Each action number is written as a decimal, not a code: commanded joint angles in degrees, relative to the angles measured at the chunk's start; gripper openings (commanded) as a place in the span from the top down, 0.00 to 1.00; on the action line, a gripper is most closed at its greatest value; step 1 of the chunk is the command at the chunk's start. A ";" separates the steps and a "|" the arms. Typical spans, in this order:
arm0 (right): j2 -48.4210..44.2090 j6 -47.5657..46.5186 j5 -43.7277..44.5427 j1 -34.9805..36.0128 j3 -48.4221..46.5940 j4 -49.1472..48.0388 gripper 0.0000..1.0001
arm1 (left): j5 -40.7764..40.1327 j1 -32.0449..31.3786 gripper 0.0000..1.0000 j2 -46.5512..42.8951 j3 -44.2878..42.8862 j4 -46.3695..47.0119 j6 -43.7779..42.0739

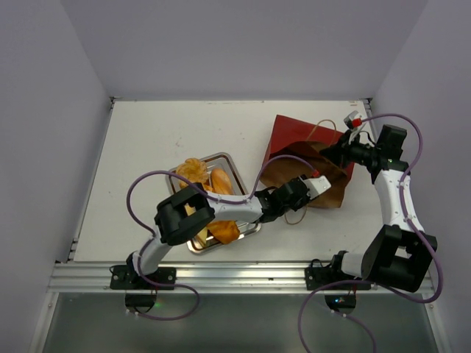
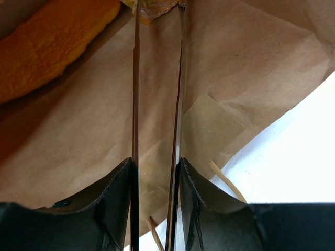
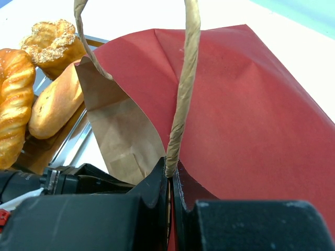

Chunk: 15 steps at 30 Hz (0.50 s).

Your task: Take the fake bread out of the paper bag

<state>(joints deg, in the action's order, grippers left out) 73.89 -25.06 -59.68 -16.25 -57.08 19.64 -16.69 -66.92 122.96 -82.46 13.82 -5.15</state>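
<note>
Left wrist: fake bread (image 2: 47, 47) inside paper bag (image 2: 251, 63); right gripper (image 3: 170, 175) tight on its handle (image 3: 186, 78), grip of left gripper (image 2: 157, 13) unclear.

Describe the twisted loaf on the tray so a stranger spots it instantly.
In the top view, a silver tray sits left of the dark red paper bag. In the right wrist view the twisted loaf is the tray's leftmost piece, beside a smooth oval roll; it alone has glossy, rope-like braided ridges.
</note>
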 commanded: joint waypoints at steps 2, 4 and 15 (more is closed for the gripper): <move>-0.85 0.80 -2.81 -0.10 -0.66 -1.62 0.96 | -2.47 -0.32 0.58 1.23 -4.02 1.65 -2.06; -0.85 0.89 -2.98 -0.10 -0.66 -1.62 0.96 | -3.17 -0.41 0.57 1.67 -4.38 1.56 -2.32; -0.94 0.98 -3.86 -0.18 -0.40 -1.80 0.96 | -6.16 -0.41 0.57 3.43 -6.40 2.26 -4.34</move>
<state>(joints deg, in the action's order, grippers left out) 73.87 -25.06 -59.88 -16.25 -57.08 19.07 -20.03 -66.96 125.75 -86.21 13.17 -7.70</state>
